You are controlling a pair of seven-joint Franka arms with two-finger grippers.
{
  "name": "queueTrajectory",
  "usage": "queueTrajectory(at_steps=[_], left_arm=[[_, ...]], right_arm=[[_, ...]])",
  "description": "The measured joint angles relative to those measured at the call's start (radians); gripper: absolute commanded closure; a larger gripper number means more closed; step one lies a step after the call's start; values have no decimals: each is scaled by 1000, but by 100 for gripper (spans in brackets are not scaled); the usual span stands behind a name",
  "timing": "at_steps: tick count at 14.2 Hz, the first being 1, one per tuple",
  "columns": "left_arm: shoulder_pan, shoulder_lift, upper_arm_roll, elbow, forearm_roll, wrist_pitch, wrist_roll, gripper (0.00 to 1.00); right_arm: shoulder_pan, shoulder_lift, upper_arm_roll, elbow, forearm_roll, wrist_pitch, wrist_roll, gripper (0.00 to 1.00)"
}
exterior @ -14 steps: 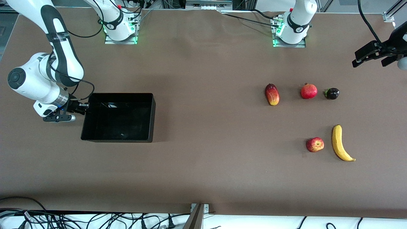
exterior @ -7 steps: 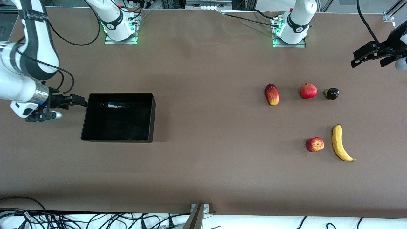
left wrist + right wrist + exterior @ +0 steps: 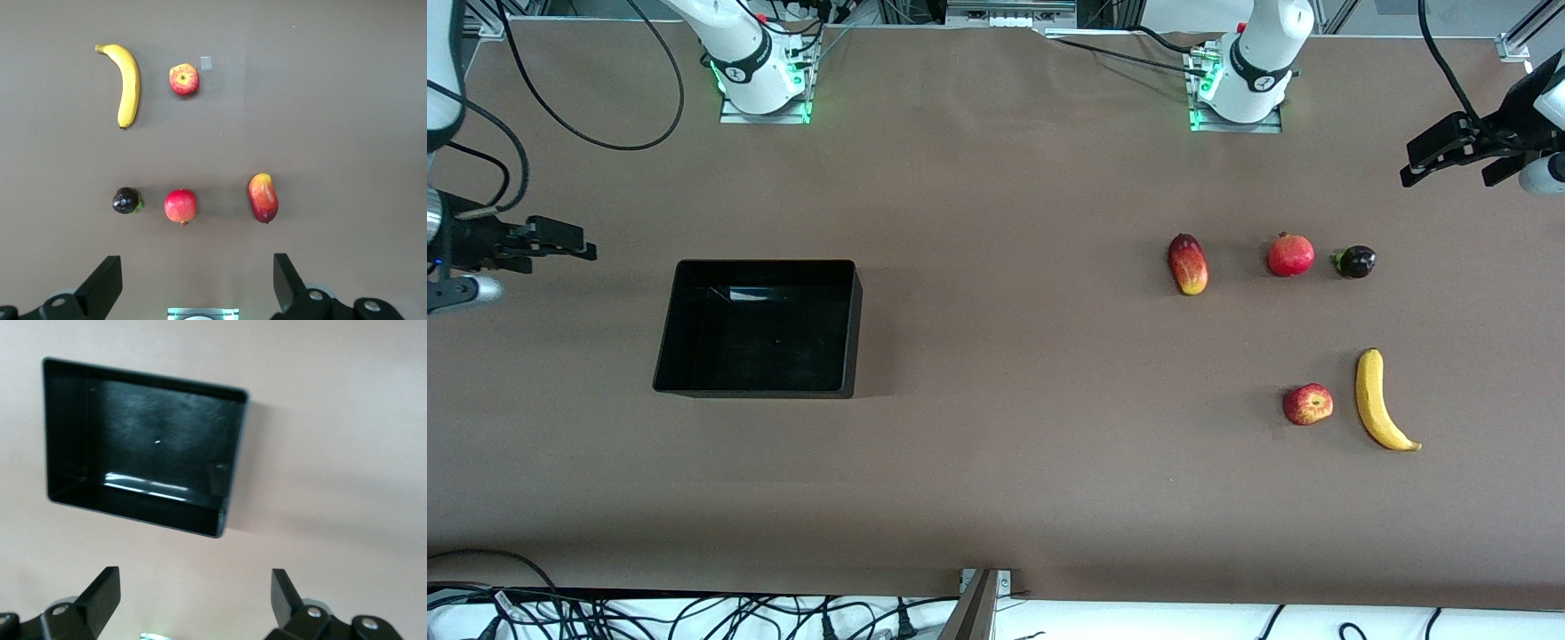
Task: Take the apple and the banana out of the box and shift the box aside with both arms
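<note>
The black box [image 3: 671,360] stands empty on the table toward the right arm's end; it also shows in the right wrist view [image 3: 67,490]. The red apple [image 3: 1308,404] and the yellow banana [image 3: 1381,400] lie side by side toward the left arm's end; the left wrist view shows the apple [image 3: 184,79] and banana [image 3: 127,83] too. My right gripper [image 3: 569,244] is open and empty, up over the table edge beside the box. My left gripper [image 3: 1427,160] is open and empty, high over the table edge, away from the fruits.
A red-yellow mango-like fruit [image 3: 1188,264], a red pomegranate [image 3: 1290,255] and a small dark purple fruit [image 3: 1354,261] lie in a row farther from the front camera than the apple and banana. The arm bases [image 3: 760,76] stand at the table's back edge.
My right gripper has let go of the box's wall and has drawn up and away toward the table edge. The box stays put. My left gripper has barely moved.
</note>
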Motion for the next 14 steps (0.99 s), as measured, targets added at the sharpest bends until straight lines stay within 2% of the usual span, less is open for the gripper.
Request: queueTrajectory(at_steps=[3,7,9,10,12,14], left_arm=[[0,0,-1,0,0,0,45,0],[0,0,-1,0,0,0,48,0],[1,0,-1,0,0,0,47,0],[1,0,-1,0,0,0,47,0],[1,0,-2,-1,0,0,45,0],[1,0,-4,-1,0,0,37,0]], right_arm=[[6,1,5,60,-88,-57,0,0],[11,0,8,70,-89,-82,7,0],[3,-4,30,69,-91,-87,53,0],[-27,-10,69,65,-97,-88,74,0],[-131,-43,187,24,-123,-54,86,0],[-196,-102,246,-64,-138,25,88,0]])
